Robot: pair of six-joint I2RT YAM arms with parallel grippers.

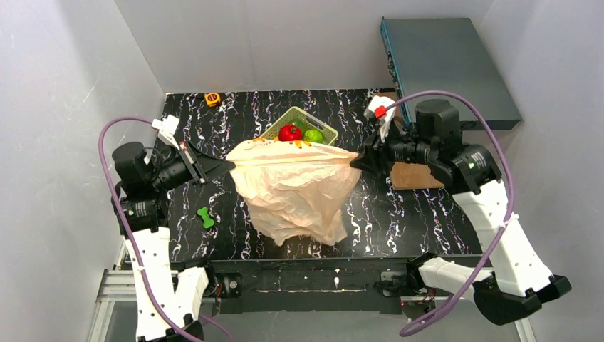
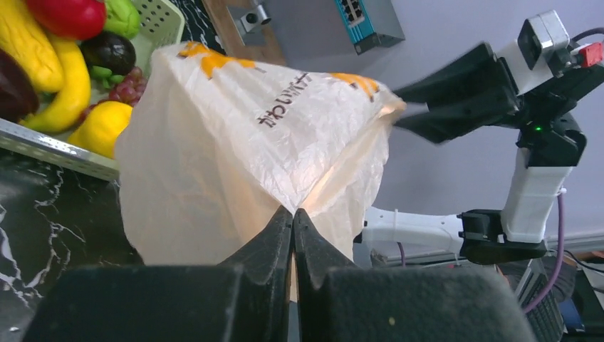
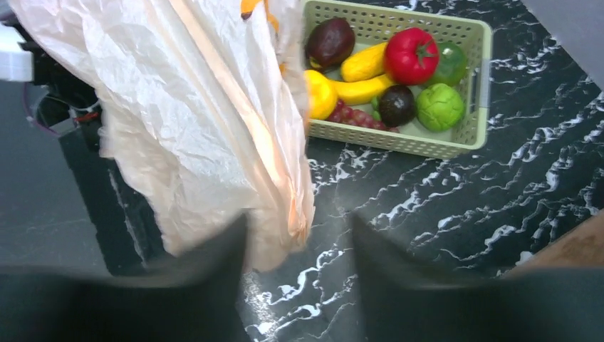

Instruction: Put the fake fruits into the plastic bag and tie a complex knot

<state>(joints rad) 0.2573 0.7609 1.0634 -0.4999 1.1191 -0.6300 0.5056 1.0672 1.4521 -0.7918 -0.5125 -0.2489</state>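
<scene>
The peach plastic bag (image 1: 295, 189) hangs stretched between both grippers above the table, its top edge taut. My left gripper (image 1: 229, 165) is shut on the bag's left edge; in the left wrist view the jaws (image 2: 293, 214) pinch the film. My right gripper (image 1: 356, 160) is at the bag's right corner with its jaws apart (image 3: 299, 226), and the bag (image 3: 192, 121) hangs against its left finger. The fake fruits lie in the green basket (image 3: 476, 85) behind the bag: red apple (image 3: 411, 55), lime (image 3: 439, 107), bananas (image 3: 363, 64), plums (image 3: 331, 41), citrus (image 3: 320, 94), grapes (image 3: 352, 116). No knot shows.
A green bone toy (image 1: 206, 216) lies at the left front of the black marbled table. A brown board (image 1: 413, 176) lies under the right arm. A grey-blue box (image 1: 449, 64) stands at the back right. A small yellow item (image 1: 212, 99) sits at the back left.
</scene>
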